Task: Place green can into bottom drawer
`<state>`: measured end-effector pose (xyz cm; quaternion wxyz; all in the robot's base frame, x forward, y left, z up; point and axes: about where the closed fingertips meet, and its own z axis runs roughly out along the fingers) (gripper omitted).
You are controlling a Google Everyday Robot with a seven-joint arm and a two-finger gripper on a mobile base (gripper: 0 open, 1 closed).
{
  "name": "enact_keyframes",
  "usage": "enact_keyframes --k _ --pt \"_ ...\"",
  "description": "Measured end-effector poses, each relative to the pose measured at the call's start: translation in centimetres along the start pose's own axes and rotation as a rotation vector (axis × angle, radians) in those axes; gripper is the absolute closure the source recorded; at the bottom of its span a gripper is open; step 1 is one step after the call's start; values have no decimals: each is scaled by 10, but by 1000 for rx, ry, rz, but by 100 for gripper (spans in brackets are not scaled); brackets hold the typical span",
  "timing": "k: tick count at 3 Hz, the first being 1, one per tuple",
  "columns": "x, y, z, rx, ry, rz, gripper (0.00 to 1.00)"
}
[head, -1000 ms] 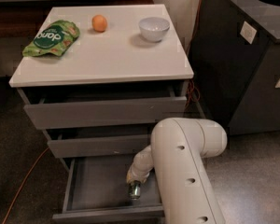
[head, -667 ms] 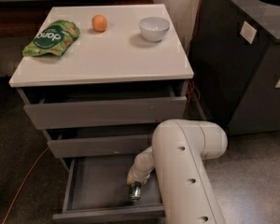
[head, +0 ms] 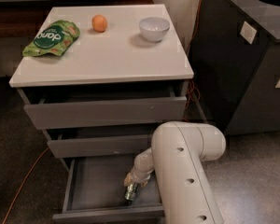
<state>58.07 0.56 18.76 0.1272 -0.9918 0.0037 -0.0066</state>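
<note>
The bottom drawer (head: 91, 185) is pulled open below the two wider grey drawers. My white arm reaches down into it from the right. My gripper (head: 132, 182) is low inside the drawer, mostly hidden behind the arm's wrist. The green can (head: 129, 193) is right below the gripper, near the drawer's front right; only its dark body and shiny silver end show. I cannot tell whether it rests on the drawer floor.
On the white cabinet top (head: 107, 55) lie a green snack bag (head: 51, 36), an orange (head: 99, 23) and a white bowl (head: 154, 28). A dark bin unit (head: 245, 59) stands to the right. An orange cable (head: 23, 183) runs across the floor at left.
My gripper has opened wide; the arm and the can stay in the same place inside the open bottom drawer.
</note>
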Motion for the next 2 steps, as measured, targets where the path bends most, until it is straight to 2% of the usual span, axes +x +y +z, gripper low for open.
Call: enact_keyframes --k 1,2 --pt "-5 4 3 -14 -33 9 0" --pt "-5 4 3 -16 -38 10 0"
